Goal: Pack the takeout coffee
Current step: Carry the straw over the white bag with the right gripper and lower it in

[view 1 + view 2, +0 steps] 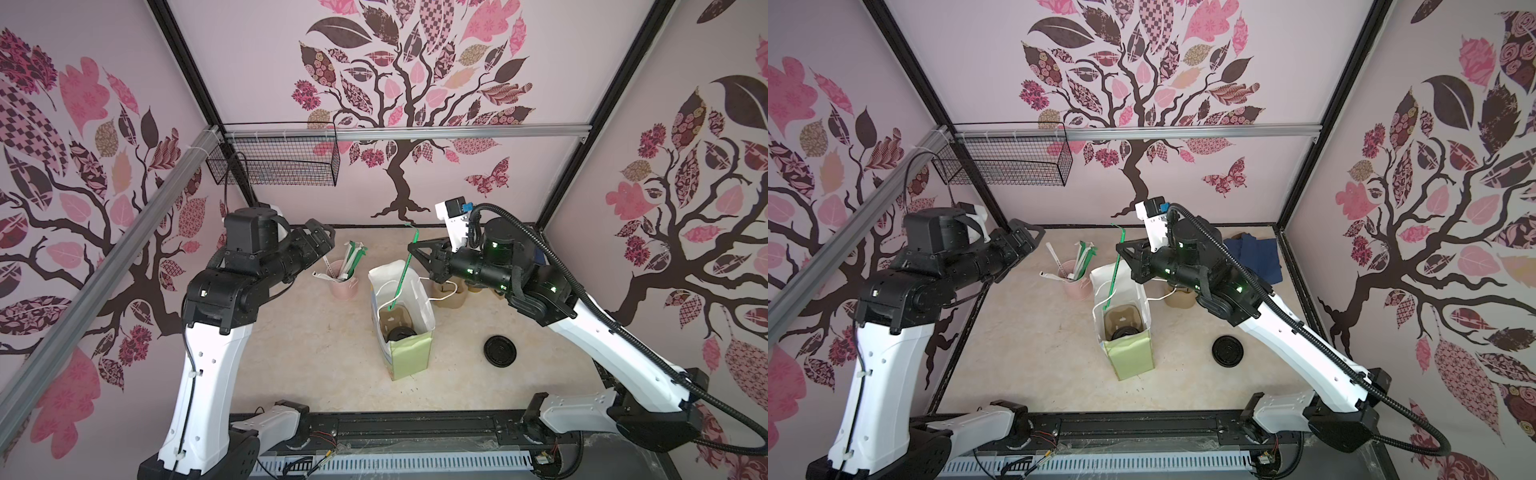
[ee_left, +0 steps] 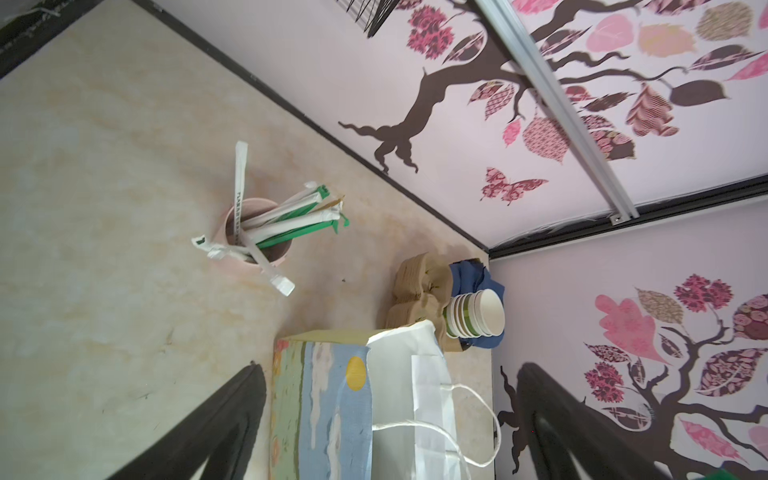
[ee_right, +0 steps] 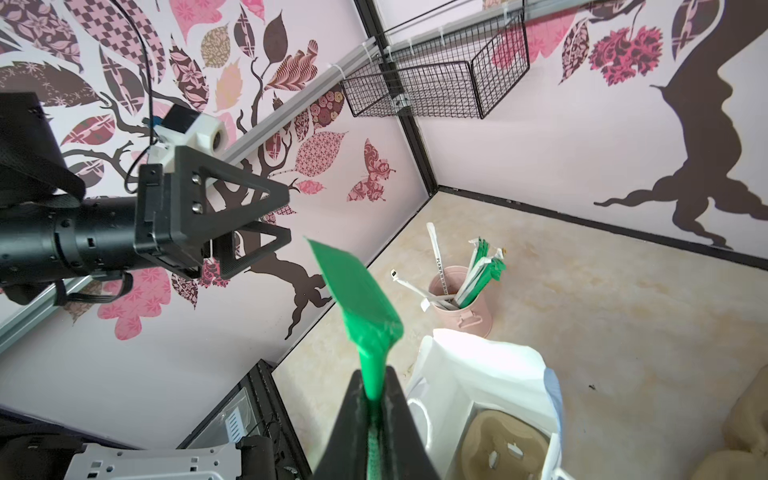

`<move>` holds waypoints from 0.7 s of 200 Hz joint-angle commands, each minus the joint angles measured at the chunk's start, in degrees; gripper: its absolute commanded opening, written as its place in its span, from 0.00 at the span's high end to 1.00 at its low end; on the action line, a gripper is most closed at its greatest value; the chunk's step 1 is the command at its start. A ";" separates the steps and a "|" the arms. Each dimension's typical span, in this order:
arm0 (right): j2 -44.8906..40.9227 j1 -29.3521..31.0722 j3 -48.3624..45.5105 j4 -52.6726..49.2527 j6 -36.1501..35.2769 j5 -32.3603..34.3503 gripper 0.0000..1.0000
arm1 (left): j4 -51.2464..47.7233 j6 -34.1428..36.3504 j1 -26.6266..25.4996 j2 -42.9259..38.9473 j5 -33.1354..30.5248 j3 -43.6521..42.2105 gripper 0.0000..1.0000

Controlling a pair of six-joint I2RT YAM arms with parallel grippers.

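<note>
Pinching one green stick (image 1: pixel 400 278), the right tool (image 1: pixel 411 250) hangs by one bag (image 1: pixel 409 357); left tool (image 1: pixel 332 240) gapes empty.

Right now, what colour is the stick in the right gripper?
Bright green; the stick shows best in the right wrist view.

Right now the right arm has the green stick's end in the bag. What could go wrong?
1. The green stick is pinched at a slant in the shut right gripper, its lower end in the paper bag; dropped from here, it may lean on the rim and tip out.
2. The left gripper is open and off the bag, so a push could topple it.
3. The white handle loop hangs close by the right gripper and could snag.
</note>
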 commanded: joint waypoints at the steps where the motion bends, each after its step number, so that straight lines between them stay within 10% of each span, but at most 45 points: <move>1: 0.75 0.20 -0.85 7.02 3.89 -2.10 0.89 | 1.21 -0.40 0.13 -2.21 1.13 -2.97 0.03; 140: 14.42 0.63 -4.12 51.65 2.72 -15.15 0.88 | -1.68 -2.17 0.19 -6.29 -8.65 -6.13 0.03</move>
